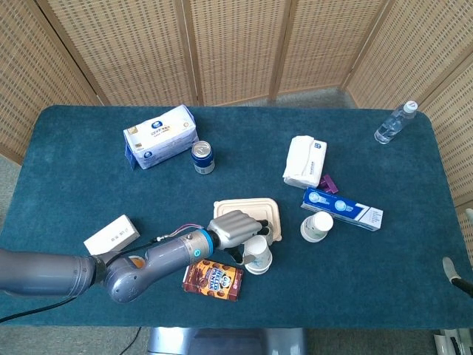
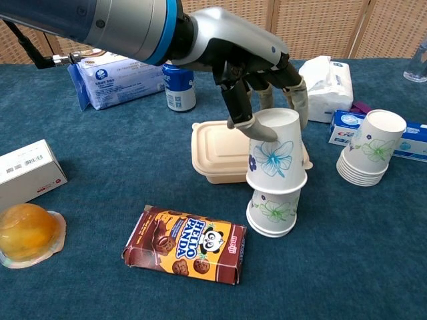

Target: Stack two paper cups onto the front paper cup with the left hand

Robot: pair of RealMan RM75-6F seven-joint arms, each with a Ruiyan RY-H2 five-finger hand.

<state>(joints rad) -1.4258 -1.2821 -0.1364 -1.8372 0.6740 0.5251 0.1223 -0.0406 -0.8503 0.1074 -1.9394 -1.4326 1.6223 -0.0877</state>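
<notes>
My left hand [image 2: 257, 67] [image 1: 235, 228] grips an upside-down flowered paper cup [image 2: 275, 153] near its top, fingers wrapped around it. That cup sits partly over the front paper cup [image 2: 271, 213] [image 1: 256, 260], also upside down on the blue cloth, and stands almost straight on it. A stack of several more upside-down cups [image 2: 368, 156] [image 1: 317, 226] waits to the right. The right hand itself does not show; only a thin grey tip appears at the head view's right edge.
A beige lidded food box [image 2: 230, 149] lies just behind the cups. A Hello Panda box [image 2: 185, 243] lies in front left. A blue can [image 2: 179, 87], tissue pack [image 2: 113, 77], white carton [image 2: 27, 172], jelly cup [image 2: 28, 233], toothpaste box [image 2: 407, 138] and white wipes pack [image 2: 329, 77] stand around.
</notes>
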